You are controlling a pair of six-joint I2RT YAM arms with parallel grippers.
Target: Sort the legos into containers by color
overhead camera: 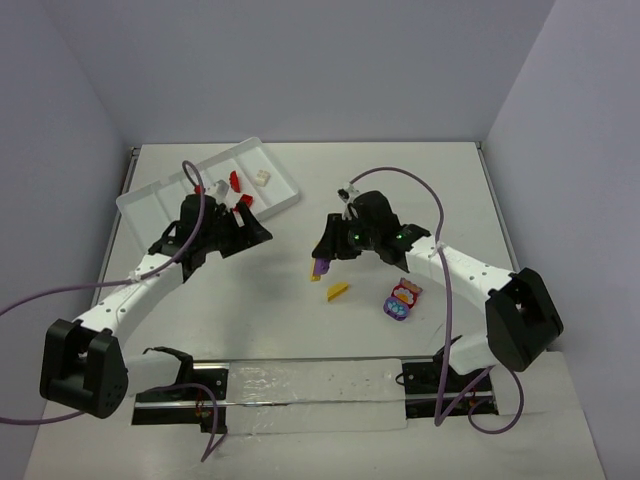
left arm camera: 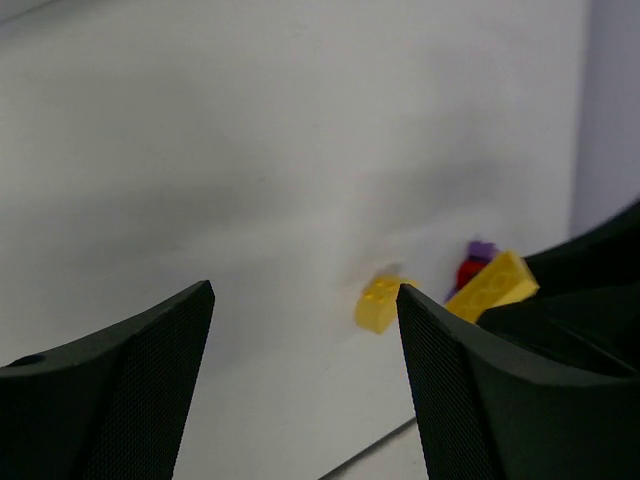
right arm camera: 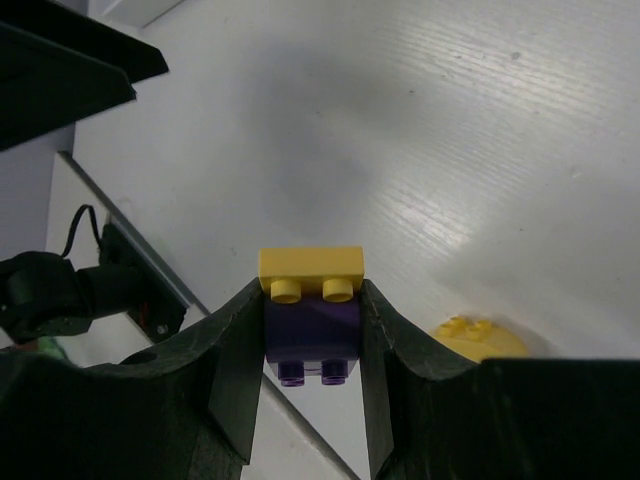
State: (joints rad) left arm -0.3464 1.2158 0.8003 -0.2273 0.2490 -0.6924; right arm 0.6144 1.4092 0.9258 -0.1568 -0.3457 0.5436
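While in right hand (right arm camera: pixel 310 300), purple-yellow legos (right arm camera: pixel 310 335)

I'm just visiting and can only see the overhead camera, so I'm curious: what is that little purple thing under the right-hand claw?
Observer: The right wrist camera shows the right gripper shut on a purple brick. A yellow brick is stacked on it, which is partly visible from above.
Operator: Is the other arm carrying anything, over by the tray?
Observer: No. Its own wrist camera shows the left gripper open, with nothing held in it.
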